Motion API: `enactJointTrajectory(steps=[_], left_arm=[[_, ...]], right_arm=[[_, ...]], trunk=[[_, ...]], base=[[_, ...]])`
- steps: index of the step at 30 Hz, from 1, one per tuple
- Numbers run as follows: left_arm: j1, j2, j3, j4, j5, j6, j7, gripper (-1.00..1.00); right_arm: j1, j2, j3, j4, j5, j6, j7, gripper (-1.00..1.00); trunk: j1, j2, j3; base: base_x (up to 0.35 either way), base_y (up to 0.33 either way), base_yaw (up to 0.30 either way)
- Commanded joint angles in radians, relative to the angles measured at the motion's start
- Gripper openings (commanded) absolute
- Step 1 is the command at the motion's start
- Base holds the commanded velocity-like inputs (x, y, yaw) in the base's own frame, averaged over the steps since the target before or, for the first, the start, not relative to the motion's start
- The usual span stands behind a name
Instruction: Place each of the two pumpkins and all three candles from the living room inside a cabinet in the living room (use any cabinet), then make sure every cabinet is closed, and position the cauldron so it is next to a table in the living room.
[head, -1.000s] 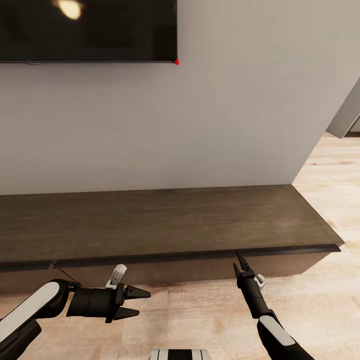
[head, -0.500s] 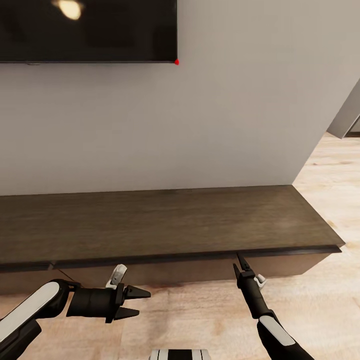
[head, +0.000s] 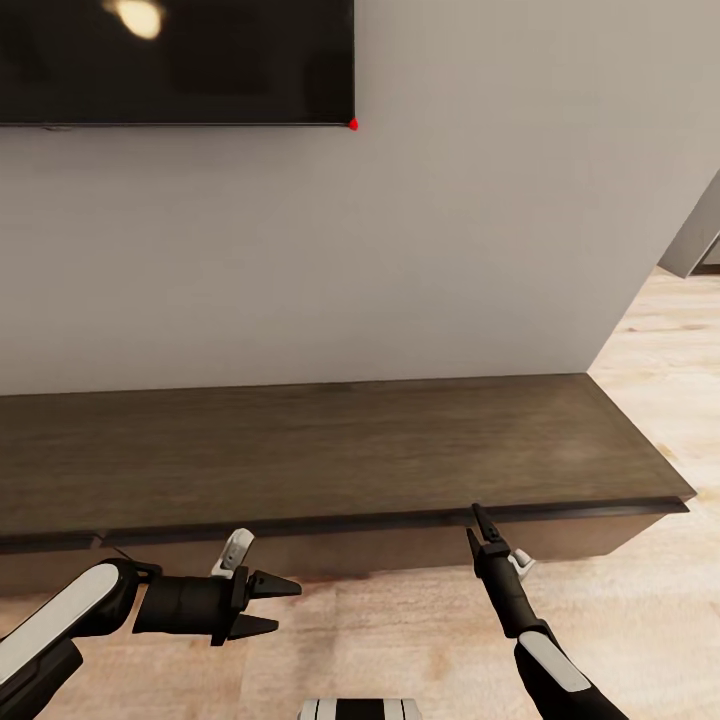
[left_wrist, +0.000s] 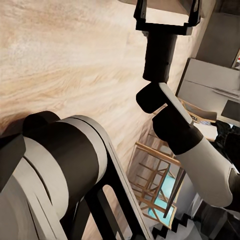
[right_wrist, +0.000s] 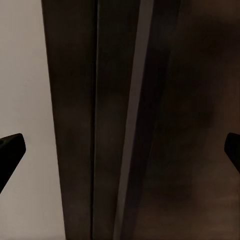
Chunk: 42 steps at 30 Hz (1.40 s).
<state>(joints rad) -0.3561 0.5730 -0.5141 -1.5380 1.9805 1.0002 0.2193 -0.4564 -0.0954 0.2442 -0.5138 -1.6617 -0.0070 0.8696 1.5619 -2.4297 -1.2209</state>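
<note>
The cabinet (head: 330, 450), a long low dark-brown wood-grain unit, runs along the wall across the head view; its slab top is bare. My right gripper (head: 476, 524) points up at the cabinet's front edge, just short of it. In the right wrist view the right gripper (right_wrist: 120, 150) is open wide, with the cabinet's dark edge (right_wrist: 165, 120) between its fingertips (right_wrist: 12, 150). My left gripper (head: 286, 605) hangs open and empty over the floor in front of the cabinet, pointing right. The pumpkins, candles, cauldron and table are out of view.
A black TV screen (head: 170, 60) hangs on the grey wall above the cabinet. Light wood floor (head: 400, 630) lies in front and opens past the cabinet's right end (head: 660, 340). In the left wrist view, wooden chairs (left_wrist: 155, 175) stand behind my right arm (left_wrist: 172, 117).
The whole picture has shifted slightly: the cabinet sits a little lower and further right in view. Both arms hold the same pose.
</note>
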Motion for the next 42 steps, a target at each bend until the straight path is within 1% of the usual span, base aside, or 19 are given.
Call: enactJointTrajectory(steps=[1,4,5,42], left_arm=[[-0.001,0.001,-0.001,-0.001,0.011,0.000,0.009,1.00],[-0.001,0.001,-0.001,-0.001,0.011,0.000,0.009,1.00],[-0.001,0.001,-0.001,-0.001,0.011,0.000,0.009,1.00],[-0.001,0.001,-0.002,-0.001,0.011,0.000,0.009,1.00]], right_arm=[[-0.001,-0.001,0.007,0.001,-0.010,-0.001,0.003,1.00],[-0.001,-0.001,0.007,0.001,-0.010,0.000,0.002,1.00],[-0.001,-0.001,0.007,0.001,-0.010,0.000,0.001,-1.00],[-0.001,-0.001,0.007,0.000,-0.010,0.002,0.000,-1.00]], trunk=[[0.000,0.000,-0.001],[0.000,0.000,-0.001],[0.000,0.000,-0.001],[0.000,0.000,-0.001]], base=[[0.000,0.000,0.000],[0.000,0.000,0.000],[0.000,0.000,0.000],[-0.018,0.000,0.000]])
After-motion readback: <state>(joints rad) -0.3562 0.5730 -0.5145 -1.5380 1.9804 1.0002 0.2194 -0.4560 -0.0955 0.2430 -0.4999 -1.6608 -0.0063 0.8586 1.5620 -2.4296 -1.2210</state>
